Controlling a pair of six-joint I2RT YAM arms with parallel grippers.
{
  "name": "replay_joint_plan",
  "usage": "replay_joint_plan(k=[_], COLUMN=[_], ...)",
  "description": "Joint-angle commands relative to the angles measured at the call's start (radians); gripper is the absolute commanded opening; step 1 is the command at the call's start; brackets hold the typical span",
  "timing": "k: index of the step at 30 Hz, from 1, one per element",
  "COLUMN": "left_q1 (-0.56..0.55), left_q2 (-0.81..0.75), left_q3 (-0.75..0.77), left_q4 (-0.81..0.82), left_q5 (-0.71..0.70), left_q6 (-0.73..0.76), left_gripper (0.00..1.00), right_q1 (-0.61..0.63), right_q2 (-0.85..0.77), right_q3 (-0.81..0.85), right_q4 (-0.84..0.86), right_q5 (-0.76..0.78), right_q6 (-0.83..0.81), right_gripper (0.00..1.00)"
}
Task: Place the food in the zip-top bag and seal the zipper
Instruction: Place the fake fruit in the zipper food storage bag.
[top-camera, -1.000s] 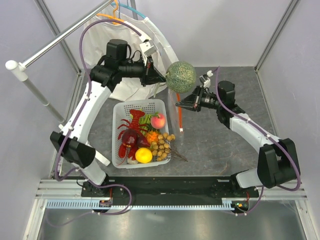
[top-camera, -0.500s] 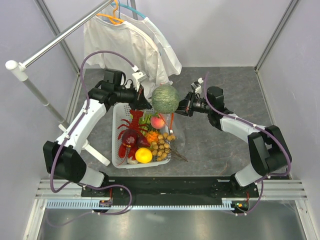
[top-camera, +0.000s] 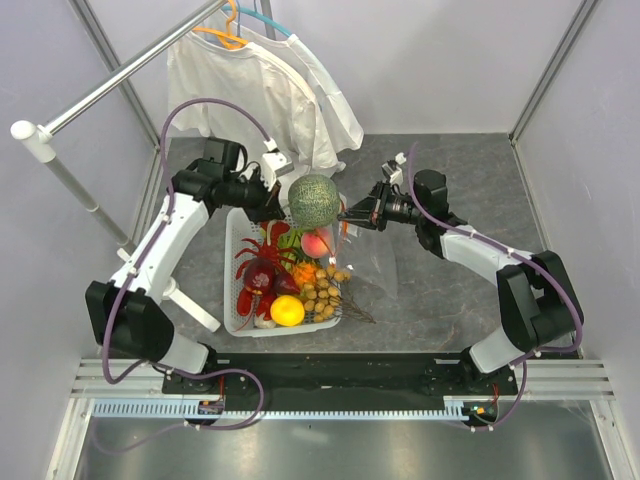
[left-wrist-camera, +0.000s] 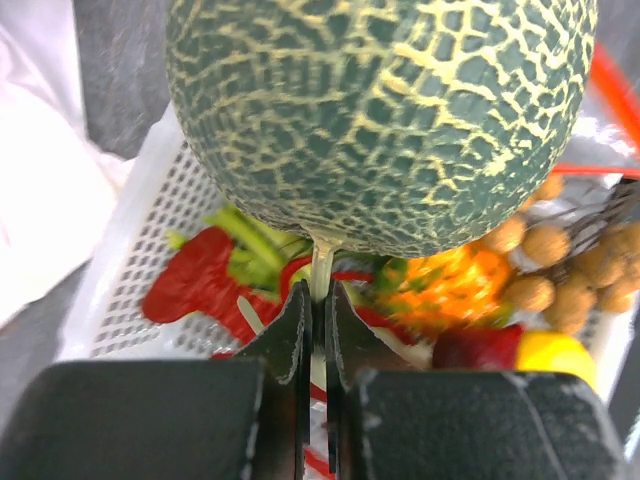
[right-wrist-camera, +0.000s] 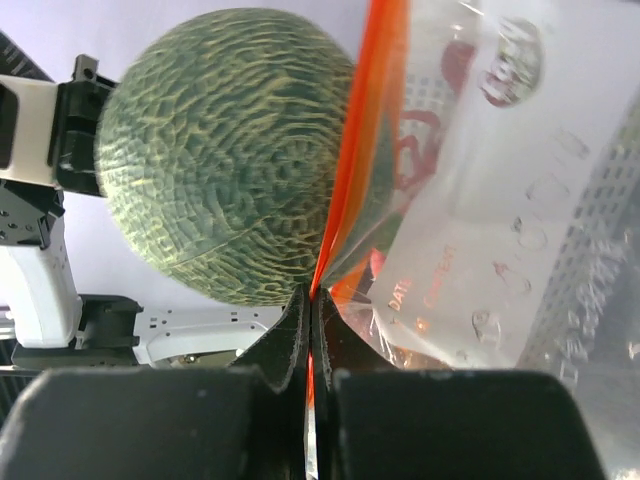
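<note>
A dark grey, mottled table (top-camera: 470, 290) sits between pale grey walls, with a metal rail (top-camera: 120, 85) slanting across the far left corner and a white T-shirt (top-camera: 250, 85) hanging from it. On the table, in front of the left arm, a white slatted basket (top-camera: 232, 250) holds toy produce: a pink-red peach (top-camera: 317, 243) at its far right, a red lobster (top-camera: 262, 265), a yellow lemon (top-camera: 287, 311) at the near edge and a cluster of brown nuts (top-camera: 322, 290). The melon (top-camera: 314, 200), round and pale green under a raised cream netting, is held in the air above the basket's far end, over the peach. The left gripper (left-wrist-camera: 318, 300) carries it, its fingers pressed almost together on the thin pale stem at the fruit's base. Facing it from the right, the right gripper (right-wrist-camera: 308, 300) has its fingers clamped tight on the zipper (right-wrist-camera: 345, 170), the red-orange strip that runs up from the fingertips just beside the melon; whether strip and fruit touch cannot be told. The zip-top bag (top-camera: 372, 262), clear and crinkled with red print, hangs from that grip and drapes down to the table along the basket's right side.
</note>
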Motion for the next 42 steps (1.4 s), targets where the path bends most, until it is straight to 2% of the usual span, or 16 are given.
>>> replay_joint_plan(k=[1,5,13,19,24,31,34,37,42], left_q1=[-0.051,-0.144,-0.178,-0.213,-0.227,-0.258,-0.265,-0.287,-0.298], left_q2=[0.075,0.115,0.106,0.144,0.208,0.290,0.304,0.298,0.320], left_q3=[0.108,0.125,0.112,0.177,0.263,0.364,0.385,0.362,0.438], left_q4=[-0.146,-0.182,-0.300,-0.379,-0.453,-0.524,-0.536,-0.538,-0.545], left_q5=[-0.085,-0.170,-0.194,-0.266,-0.295,-0.340,-0.345,-0.421,-0.453], left_q6=[0.199,0.255,0.462,0.579,0.671,0.737,0.795,0.866,0.866], left_gripper=[0.02,0.02,0.02,0.02,0.02,0.02,0.02,0.02,0.02], right_q1=[0.001,0.001,-0.008,-0.009,-0.008,-0.006,-0.005,-0.002,0.007], right_q2=[-0.004,0.003,0.025,0.053,0.059,0.080,0.082,0.091,0.122], right_q3=[0.056,0.059,0.092,0.147,0.241,0.328,0.336,0.344,0.428], right_q4=[0.076,0.077,0.035,0.058,-0.064,-0.149,-0.174,-0.181,-0.336], right_q5=[-0.013,-0.017,-0.037,-0.065,-0.092,-0.129,-0.135,-0.140,-0.135], right_q6=[0.011,0.008,-0.049,-0.046,-0.165,-0.239,-0.253,-0.265,-0.398], right_gripper=[0.00,0.00,0.00,0.00,0.00,0.00,0.00,0.00,0.00])
